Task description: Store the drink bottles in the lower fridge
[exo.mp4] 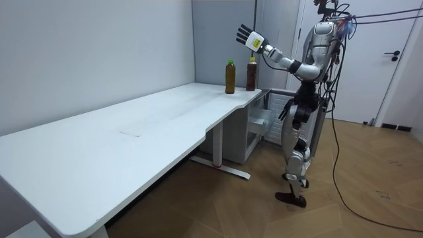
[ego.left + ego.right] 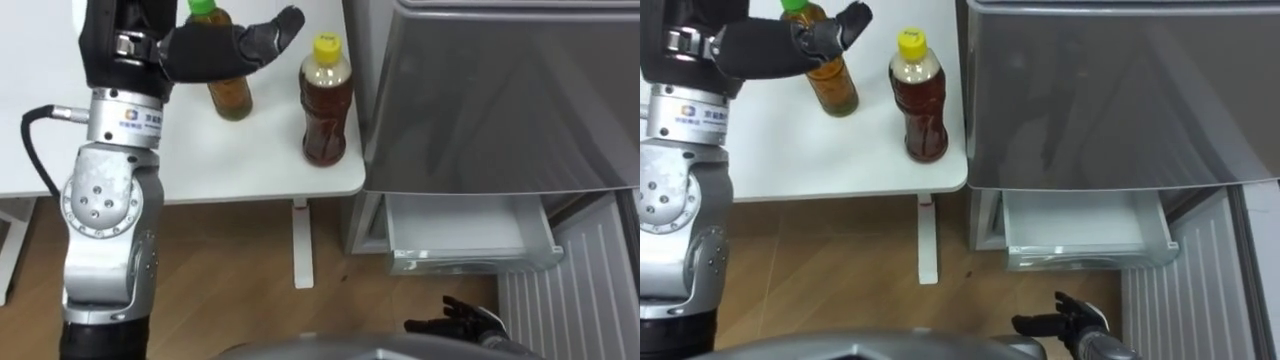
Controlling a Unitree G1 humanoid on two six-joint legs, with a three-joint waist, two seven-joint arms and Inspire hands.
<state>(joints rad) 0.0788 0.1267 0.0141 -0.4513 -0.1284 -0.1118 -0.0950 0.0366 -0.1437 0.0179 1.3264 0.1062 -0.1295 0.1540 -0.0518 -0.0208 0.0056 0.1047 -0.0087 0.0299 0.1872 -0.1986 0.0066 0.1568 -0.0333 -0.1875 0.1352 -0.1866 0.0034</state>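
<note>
Currently the left hand is hovering, fingers outstretched, over the green-capped bottle, the yellow-capped bottle standing at its 3 o'clock; the right hand is hanging slack-fingered.

Bright, even light (faint reflections on fridge door).

Bare office-like test room, sparsely furnished.
Under the raised left hand, a long white desk along blank pale walls; just to the hand's right, a grey fridge with its lower drawer pulled out; far below the hand, wood-plank floor; well apart from it, a plain white door.
</note>
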